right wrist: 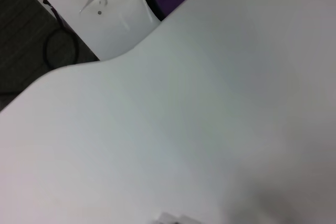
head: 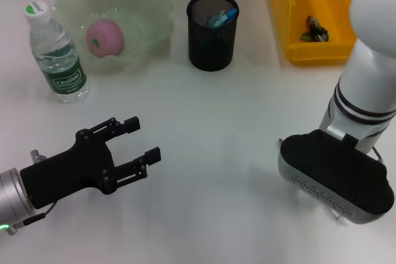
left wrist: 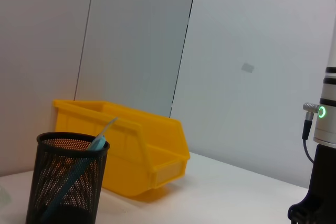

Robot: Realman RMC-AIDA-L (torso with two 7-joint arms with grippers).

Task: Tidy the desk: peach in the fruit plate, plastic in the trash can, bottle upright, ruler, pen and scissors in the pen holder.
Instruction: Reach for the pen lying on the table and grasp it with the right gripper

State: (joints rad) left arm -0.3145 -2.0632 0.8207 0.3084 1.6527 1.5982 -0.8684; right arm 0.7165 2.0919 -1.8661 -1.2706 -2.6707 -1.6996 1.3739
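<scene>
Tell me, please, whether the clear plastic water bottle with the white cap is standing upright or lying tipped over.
Upright: the clear plastic water bottle stands on its base on the white desk, cap uppermost, beside the pale green fruit plate.

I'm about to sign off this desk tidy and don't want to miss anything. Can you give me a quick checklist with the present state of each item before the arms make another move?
1. Peach in the fruit plate: ok.
2. Bottle upright beside the plate: ok.
3. Pen holder contents: a blue item stands in it; ruler, pen and scissors all inside: cannot tell.
4. Plastic in the yellow bin: a small dark item lies inside; whether it is the plastic: cannot tell.
5. Left gripper open, holding nothing, over the desk: ok.
6. Right gripper: fingers hidden under the arm: cannot tell.
</scene>
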